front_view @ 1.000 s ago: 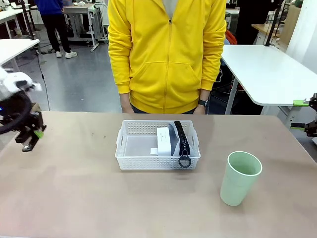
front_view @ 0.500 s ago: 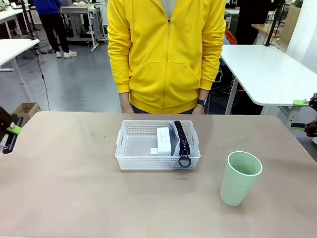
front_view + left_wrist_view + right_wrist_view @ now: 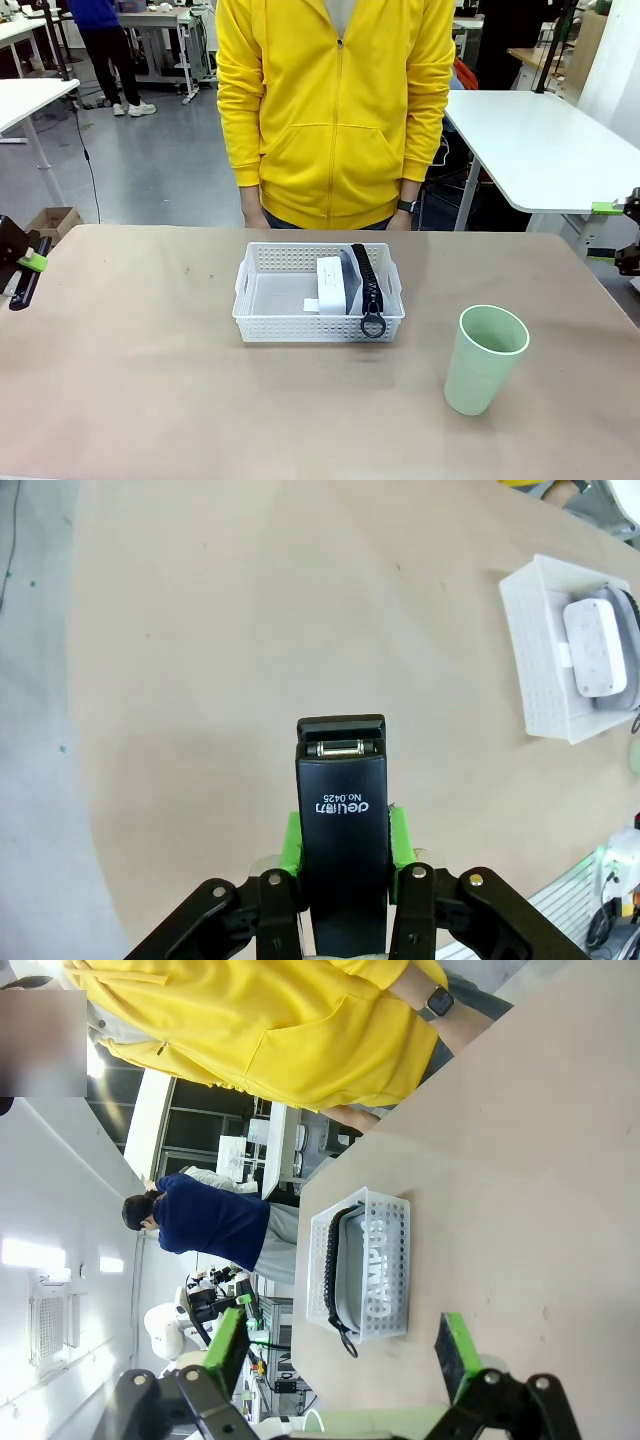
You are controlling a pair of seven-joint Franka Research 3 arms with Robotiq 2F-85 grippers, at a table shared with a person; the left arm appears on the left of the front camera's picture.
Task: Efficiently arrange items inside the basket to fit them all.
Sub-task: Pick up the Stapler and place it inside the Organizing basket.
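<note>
The white basket [image 3: 320, 310] sits mid-table before a person in a yellow hoodie. Inside it, at its right end, the small white box [image 3: 330, 283] stands beside the grey pouch [image 3: 352, 272], whose ring pull hangs over the front rim. The pale green cup [image 3: 485, 358] stands upright on the table to the basket's right. At the table's far left edge my left gripper [image 3: 28, 265] is shut on the black stapler [image 3: 24, 287]; the left wrist view shows the stapler [image 3: 340, 860] between the green pads, with the basket [image 3: 540, 680] far off. My right gripper [image 3: 340, 1350] stands open at the right edge, facing the basket [image 3: 385, 1275].
The person stands at the far side with hands hanging just behind the table edge. Bare brown tabletop [image 3: 150, 380] lies between the stapler and the basket. The basket's left half [image 3: 275, 295] holds nothing. White tables stand behind on both sides.
My left arm has drawn back to the left with the stapler; a second ago it stood farther in over the table's left edge. Basket, cup and right gripper have not moved.
</note>
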